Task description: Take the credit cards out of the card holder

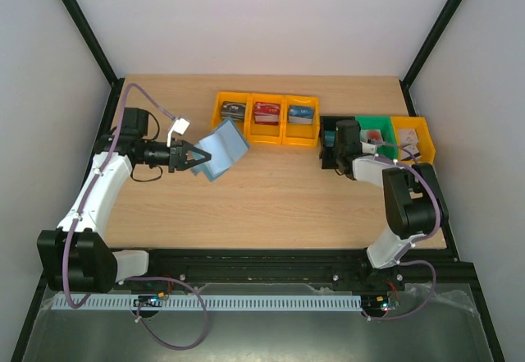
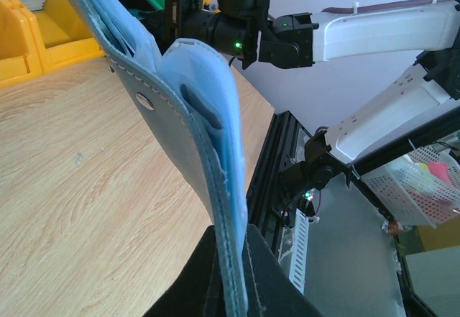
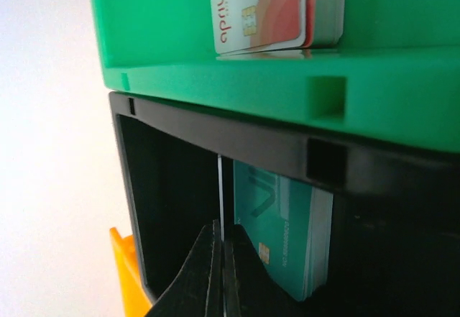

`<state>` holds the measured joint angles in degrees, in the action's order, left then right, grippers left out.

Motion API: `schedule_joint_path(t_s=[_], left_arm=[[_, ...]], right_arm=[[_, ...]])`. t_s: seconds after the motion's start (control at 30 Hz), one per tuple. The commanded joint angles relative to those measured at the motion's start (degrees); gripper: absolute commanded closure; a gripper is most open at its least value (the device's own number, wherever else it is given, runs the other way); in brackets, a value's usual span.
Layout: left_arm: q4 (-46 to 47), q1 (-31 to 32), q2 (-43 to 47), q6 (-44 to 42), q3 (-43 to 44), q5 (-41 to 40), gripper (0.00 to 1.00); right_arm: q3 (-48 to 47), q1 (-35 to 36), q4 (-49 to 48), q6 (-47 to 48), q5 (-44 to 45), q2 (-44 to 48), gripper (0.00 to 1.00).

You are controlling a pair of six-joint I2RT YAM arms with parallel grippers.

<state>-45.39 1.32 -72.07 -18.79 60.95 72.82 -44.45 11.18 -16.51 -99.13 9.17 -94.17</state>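
Holding the blue holder (image 1: 221,150) upright over the counter (image 1: 271,206), the left jaws clamp its edge. The right jaws pinch a thin card (image 3: 219,187) inside the black bin (image 3: 172,126).

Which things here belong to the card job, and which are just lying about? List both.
Job: blue card holder in left gripper; thin white card in right gripper, inside black bin.
Lying about: three yellow bins, green bin, far-right yellow bin.
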Motion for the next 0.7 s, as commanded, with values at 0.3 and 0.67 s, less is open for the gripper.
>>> schedule_joint_path(t_s=[0.3, 0.67], left_arm=[[0.83, 0.17, 0.79, -0.40, -0.45, 1.57, 0.98], [0.74, 0.17, 0.71, -0.46, -0.47, 1.42, 0.98]], right_arm=[[-6.50, 0.15, -0.04, -3.52, 5.76, -6.92, 0.98], [-7.73, 0.15, -0.70, -1.73, 4.03, -7.84, 0.67]])
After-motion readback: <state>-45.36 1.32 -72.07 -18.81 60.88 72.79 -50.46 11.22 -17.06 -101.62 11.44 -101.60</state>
